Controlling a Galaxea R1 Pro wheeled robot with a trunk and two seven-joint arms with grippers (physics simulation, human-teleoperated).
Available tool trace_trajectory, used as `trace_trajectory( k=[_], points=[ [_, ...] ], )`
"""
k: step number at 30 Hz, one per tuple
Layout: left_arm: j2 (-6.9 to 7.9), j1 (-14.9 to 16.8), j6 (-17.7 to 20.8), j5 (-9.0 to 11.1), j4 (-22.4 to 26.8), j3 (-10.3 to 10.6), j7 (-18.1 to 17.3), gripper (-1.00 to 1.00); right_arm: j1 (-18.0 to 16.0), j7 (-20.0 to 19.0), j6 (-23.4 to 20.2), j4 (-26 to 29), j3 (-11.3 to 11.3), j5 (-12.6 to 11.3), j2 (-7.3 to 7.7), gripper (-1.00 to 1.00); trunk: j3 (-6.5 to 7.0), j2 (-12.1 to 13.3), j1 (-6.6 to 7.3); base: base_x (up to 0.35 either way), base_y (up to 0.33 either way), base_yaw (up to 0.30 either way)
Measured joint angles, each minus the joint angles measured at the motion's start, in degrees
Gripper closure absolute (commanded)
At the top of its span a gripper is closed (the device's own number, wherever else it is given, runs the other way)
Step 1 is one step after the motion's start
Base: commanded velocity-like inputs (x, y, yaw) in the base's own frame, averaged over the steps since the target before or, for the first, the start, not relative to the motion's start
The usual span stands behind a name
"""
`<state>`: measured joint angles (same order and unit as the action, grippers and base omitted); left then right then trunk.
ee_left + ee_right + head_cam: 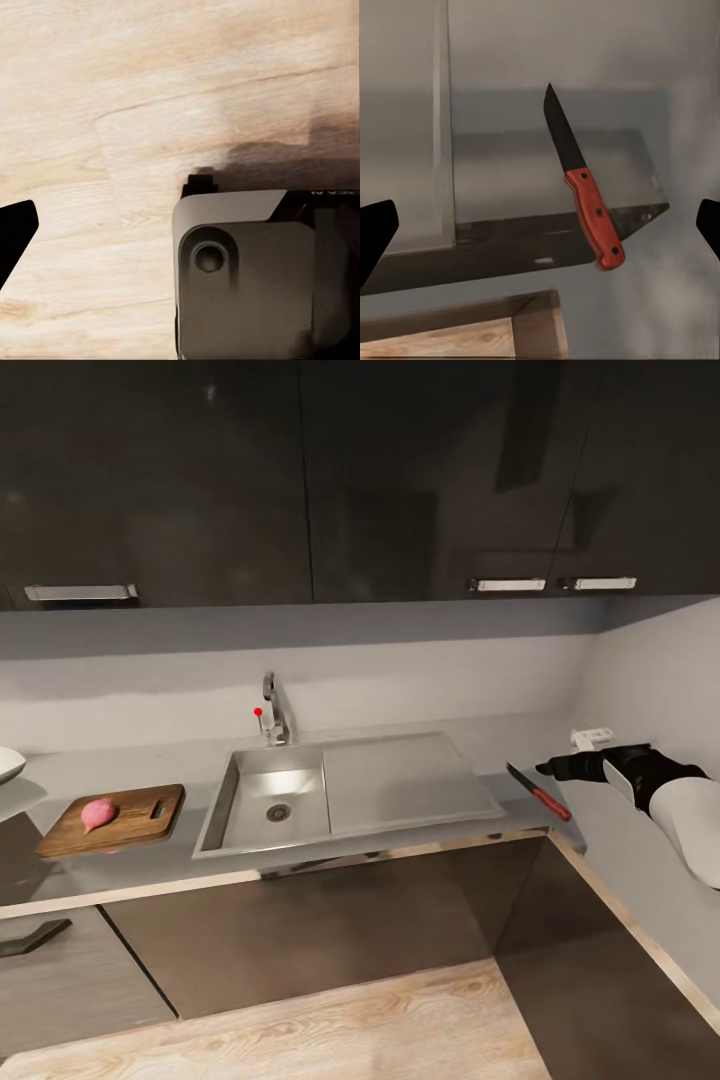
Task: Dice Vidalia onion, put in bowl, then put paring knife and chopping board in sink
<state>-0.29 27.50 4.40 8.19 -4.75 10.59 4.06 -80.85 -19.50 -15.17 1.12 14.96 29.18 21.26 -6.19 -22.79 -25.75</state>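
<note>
- Dark glossy wall cabinets [300,480] hang over a pale grey backsplash, with the long grey countertop [120,860] running below and turning a corner at the right.
- Set into that countertop is the sink [270,800], a steel basin with a round drain, a flat drainboard wing to its right and a bent chrome tap [272,710] with a red knob behind it.
- Left of the sink lies the chopping board [135,825], dark wood, its handle slot towards the basin.
- On the board's left part sits the Vidalia onion [98,813], a small pinkish lump, whole.
- At the far left edge a sliver of the white bowl [8,764] shows on the counter.
- Right of the drainboard, near the counter's front edge, the paring knife [538,792] lies flat, dark blade pointing back towards the wall, reddish handle towards the front.
- Reaching in from the right, the right gripper [560,766] hovers just beside the knife; in the right wrist view its fingers [375,232] stand spread wide, with the knife between them and untouched.
- Below the left wrist camera is pale wood floor [112,112]; one dark fingertip of the left gripper shows there, and I cannot tell how its fingers stand.
</note>
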Motion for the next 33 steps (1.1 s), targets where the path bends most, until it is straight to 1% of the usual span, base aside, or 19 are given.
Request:
trace_trajectory(
  k=[8, 17, 24, 33],
  points=[
    [0.06, -0.98, 0.09, 0.0, -0.01, -0.01, 0.02, -1.0, 0.86, 0.01, -0.05, -0.01, -0.02, 0.0, 0.13, -1.0, 0.0, 0.0, 0.0, 0.0, 0.0, 0.0],
    [0.14, -1.21, 0.15, -0.02, -0.01, -0.01, 0.02, -1.0, 2.18, -0.01, 0.03, -0.01, 0.0, 0.01, 1.59, -1.0, -0.41, 0.0, 0.01, 0.017, 0.0, 0.0],
    [0.14, -1.21, 0.16, 0.0, 0.0, -0.01, -0.02, -1.0, 3.56, -0.05, 0.03, 0.03, 0.01, -0.06, 1.74, -1.0, -0.98, 0.0, 0.01, 0.132, -0.078, 0.0],
    [0.15, -1.21, 0.16, 0.0, 0.0, -0.01, -0.07, -1.0, 3.79, -0.15, 0.03, 0.0, 0.01, -0.08, 1.69, -1.0, -1.77, -0.01, 0.02, 0.177, -0.06, 0.0]
  ],
)
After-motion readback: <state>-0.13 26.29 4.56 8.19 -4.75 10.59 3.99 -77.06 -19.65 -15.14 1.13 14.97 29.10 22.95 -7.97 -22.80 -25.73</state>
